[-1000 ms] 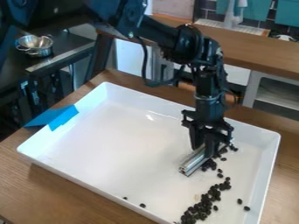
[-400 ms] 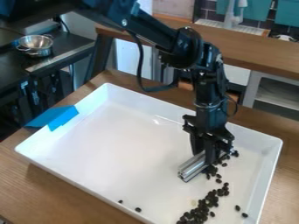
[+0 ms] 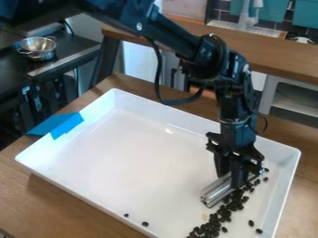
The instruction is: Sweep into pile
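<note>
Below the jaws we've got a wooden table (image 3: 62,200), and up beyond them a brown counter (image 3: 279,52), dark tiles (image 3: 222,15), teal panels (image 3: 304,16)!

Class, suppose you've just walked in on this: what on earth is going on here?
A black robot arm holds a silver ribbed metal bar in its tool, low inside a large white rectangular tray, apparently for sweeping. Beside the bar, small black bean-like pieces form an uneven band running towards the tray's near edge. The pile isn't finished: two stray pieces lie off to the picture's left, and two more sit right of the band.
</note>
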Robot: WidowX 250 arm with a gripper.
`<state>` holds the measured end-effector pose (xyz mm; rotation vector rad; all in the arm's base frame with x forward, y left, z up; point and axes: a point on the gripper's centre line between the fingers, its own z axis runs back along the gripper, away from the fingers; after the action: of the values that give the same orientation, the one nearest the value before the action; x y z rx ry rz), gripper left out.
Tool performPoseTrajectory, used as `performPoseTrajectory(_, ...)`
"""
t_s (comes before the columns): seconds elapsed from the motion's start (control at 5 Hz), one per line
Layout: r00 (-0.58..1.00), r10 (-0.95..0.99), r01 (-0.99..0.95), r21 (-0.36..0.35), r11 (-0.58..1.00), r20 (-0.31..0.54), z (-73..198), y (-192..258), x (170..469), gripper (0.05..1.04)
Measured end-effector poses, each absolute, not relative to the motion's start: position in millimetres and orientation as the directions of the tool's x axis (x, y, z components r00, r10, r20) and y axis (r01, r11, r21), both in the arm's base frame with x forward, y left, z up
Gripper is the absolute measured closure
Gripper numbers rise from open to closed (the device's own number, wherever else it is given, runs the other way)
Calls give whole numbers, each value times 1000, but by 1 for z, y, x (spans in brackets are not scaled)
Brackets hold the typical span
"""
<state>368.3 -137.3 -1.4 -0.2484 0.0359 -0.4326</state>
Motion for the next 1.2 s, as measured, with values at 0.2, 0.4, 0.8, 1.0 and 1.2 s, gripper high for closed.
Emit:
performPoseTrajectory(0.2,911,-411,399,-261,879,6,-1,-140,366,735)
performPoseTrajectory(0.4,907,-421,402,-297,866,-1,-1,-150,359,735)
performPoseTrajectory(0.8,916,-399,362,-348,865,-38,1,-119,358,735)
performPoseTrajectory(1.0,932,-359,315,-372,873,-53,3,-85,361,735)
performPoseTrajectory(1.2,949,-314,291,-386,875,4,28,-52,360,735)
